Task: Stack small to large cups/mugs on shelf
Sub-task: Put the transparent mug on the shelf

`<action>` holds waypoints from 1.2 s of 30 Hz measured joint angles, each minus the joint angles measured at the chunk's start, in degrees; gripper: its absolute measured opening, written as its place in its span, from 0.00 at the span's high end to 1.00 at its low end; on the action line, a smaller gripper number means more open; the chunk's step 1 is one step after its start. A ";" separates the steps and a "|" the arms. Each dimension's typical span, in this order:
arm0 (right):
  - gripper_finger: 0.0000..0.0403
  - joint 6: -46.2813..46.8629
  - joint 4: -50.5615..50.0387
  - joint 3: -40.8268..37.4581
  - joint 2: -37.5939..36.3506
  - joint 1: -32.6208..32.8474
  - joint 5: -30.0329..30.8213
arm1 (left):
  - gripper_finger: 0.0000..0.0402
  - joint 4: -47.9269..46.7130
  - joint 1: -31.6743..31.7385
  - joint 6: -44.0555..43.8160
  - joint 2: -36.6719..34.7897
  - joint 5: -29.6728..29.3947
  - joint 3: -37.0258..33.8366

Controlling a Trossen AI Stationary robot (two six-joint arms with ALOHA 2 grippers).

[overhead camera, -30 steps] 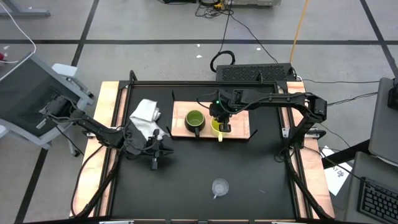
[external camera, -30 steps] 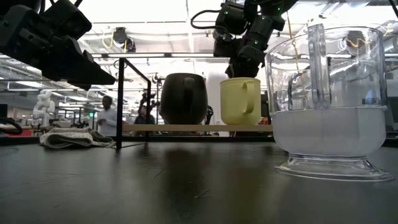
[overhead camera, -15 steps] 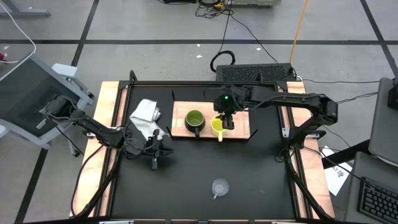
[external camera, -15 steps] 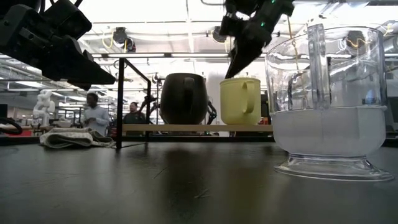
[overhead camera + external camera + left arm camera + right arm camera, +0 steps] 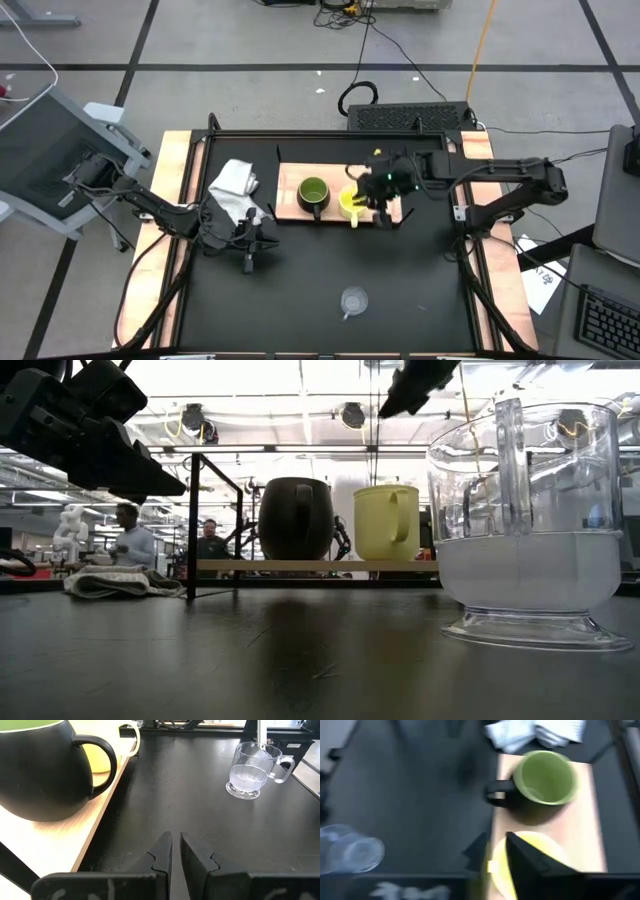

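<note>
The dark green handled mug (image 5: 312,193) and the yellow handled mug (image 5: 349,205) stand side by side on the flat light-wood shelf (image 5: 288,180). The small clear glass cup (image 5: 353,300) sits well apart on the near black worktop (image 5: 300,290). The right claw (image 5: 383,207) hovers, empty, just right of the yellow mug; a low swing could likely clip its rim. The left claw (image 5: 175,851) rests nearly closed, left of the shelf.

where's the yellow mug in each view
High view: yellow mug on the shelf's right part.
Low view: centre, on the shelf.
Left wrist view: partly hidden behind the green mug.
Right wrist view: bottom centre.
Shared landmark: the green mug beside it.
</note>
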 joint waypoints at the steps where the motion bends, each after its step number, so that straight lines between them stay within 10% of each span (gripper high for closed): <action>1: 0.89 0.51 -0.25 0.00 -0.03 1.46 0.00 | 0.90 0.02 0.00 0.00 0.00 -0.02 0.00; 14: 0.99 4.61 3.92 -6.28 -1.41 18.51 3.50 | 0.90 0.24 0.00 -0.45 0.00 -0.02 0.00; 36: 1.00 11.63 38.17 -44.39 -24.34 30.01 5.41 | 0.90 1.58 0.04 1.99 0.02 -0.07 0.00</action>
